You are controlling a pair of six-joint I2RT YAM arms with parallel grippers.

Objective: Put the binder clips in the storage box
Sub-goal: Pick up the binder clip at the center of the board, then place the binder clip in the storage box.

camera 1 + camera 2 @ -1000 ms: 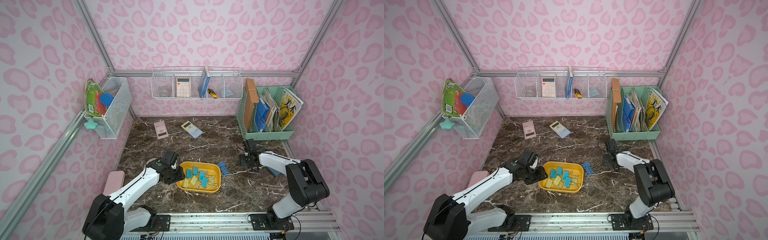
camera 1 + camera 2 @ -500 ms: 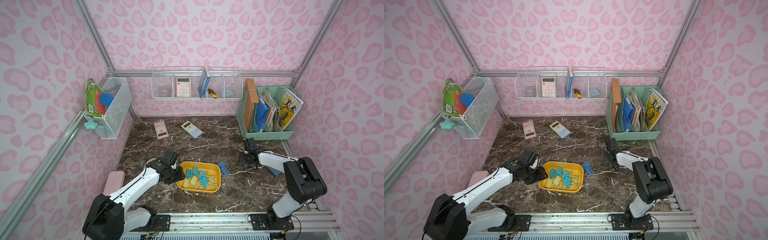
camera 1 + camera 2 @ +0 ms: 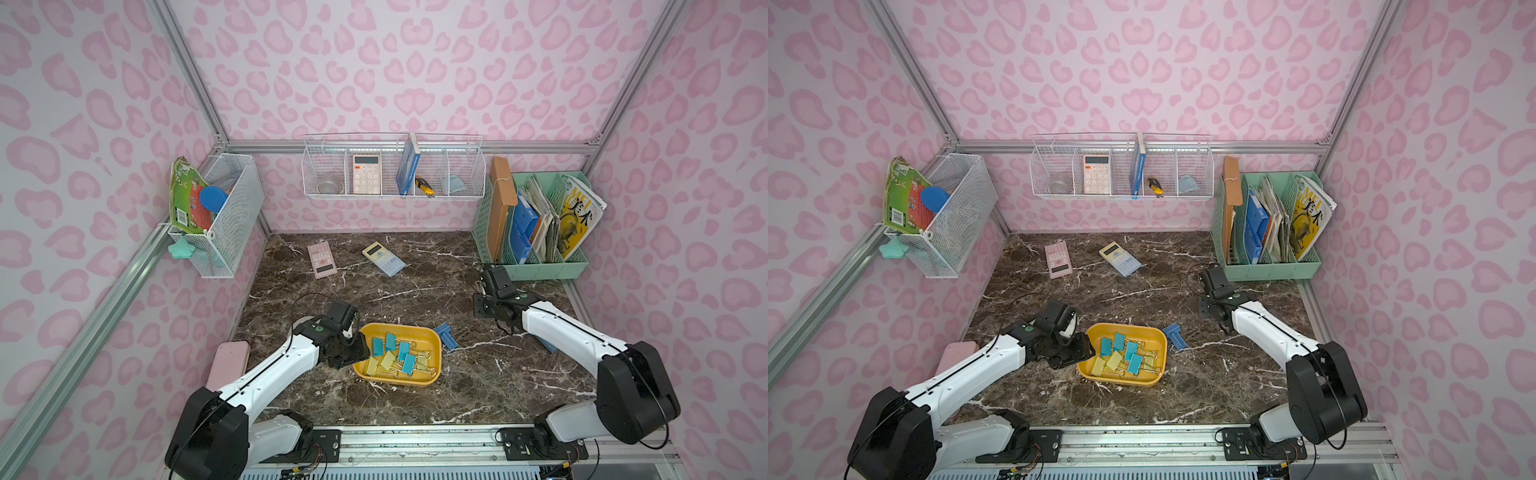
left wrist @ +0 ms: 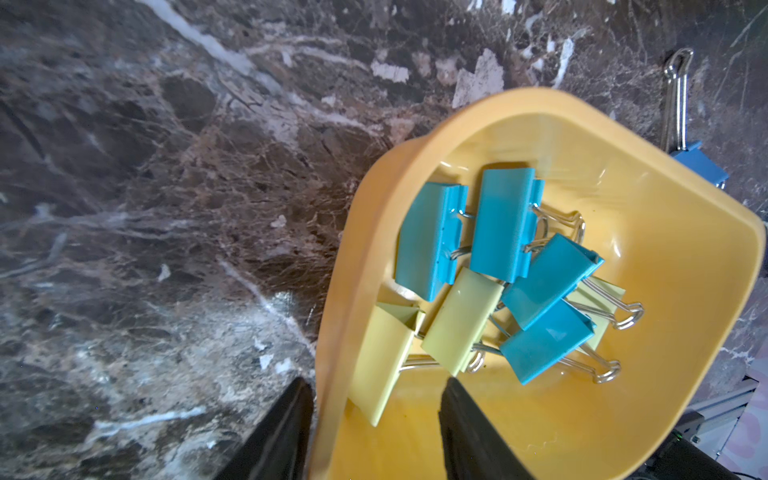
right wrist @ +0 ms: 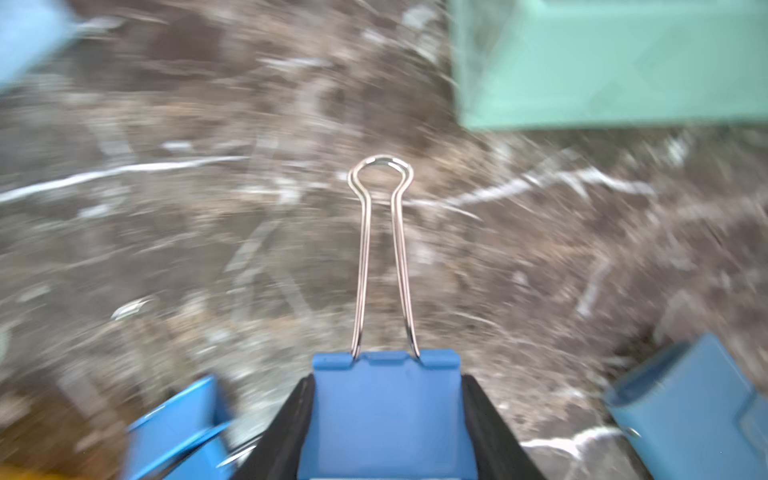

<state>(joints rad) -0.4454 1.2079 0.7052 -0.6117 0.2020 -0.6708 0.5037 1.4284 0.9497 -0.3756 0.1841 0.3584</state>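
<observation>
The left arm [image 3: 270, 374] and right arm [image 3: 569, 332] share one build: smooth white tubular links between bulky matte-black joint housings, the largest at each elbow. A thin black cable runs along each white link and loops free near the wrist. A small green dot [image 3: 319, 328] marks the left wrist housing. The left end effector [image 4: 374, 399] and right end effector [image 5: 386, 419] carry flat, tapering black fingers [image 4: 282, 432].
</observation>
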